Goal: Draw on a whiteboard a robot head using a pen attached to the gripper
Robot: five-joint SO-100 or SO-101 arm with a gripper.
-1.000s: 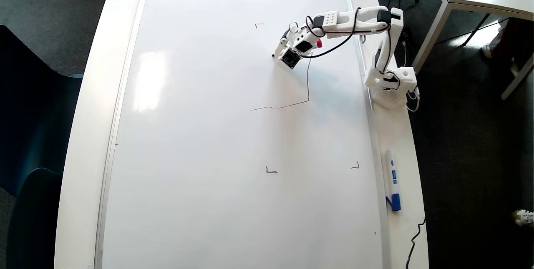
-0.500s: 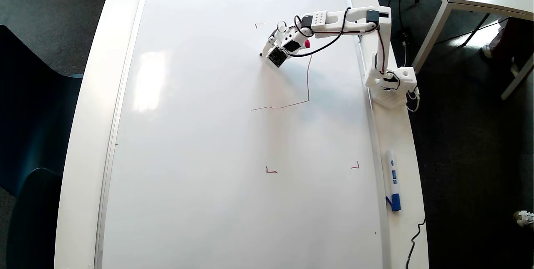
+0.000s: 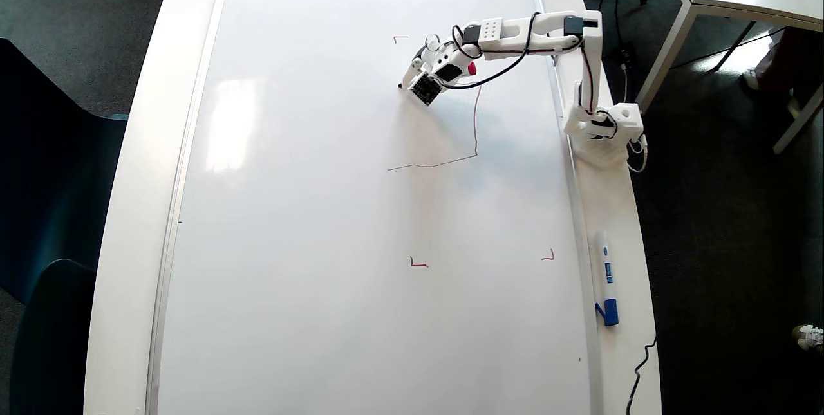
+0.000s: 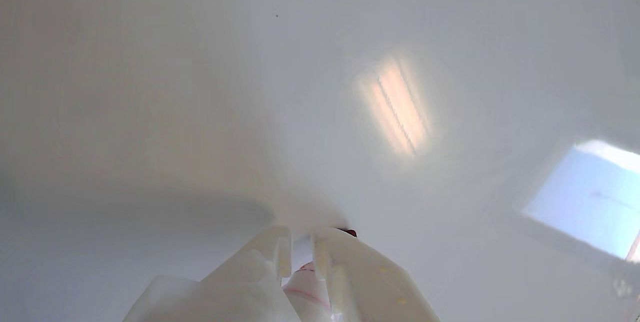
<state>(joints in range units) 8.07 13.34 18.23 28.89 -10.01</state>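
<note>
Pen (image 3: 472, 69): slim, light, stiff, slippery-barrelled, best held mid-barrel; clamped in the nearly closed hand (image 3: 412, 77), tip down on the whiteboard (image 3: 309, 209) toward the tabletop's far right corner in the overhead view; robot head (image 3: 475, 119) part-drawn, three sides only.

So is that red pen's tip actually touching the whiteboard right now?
Cannot tell. The gripper hides most of the pen in the wrist view; overhead, the whiteboard contact is covered.
</note>
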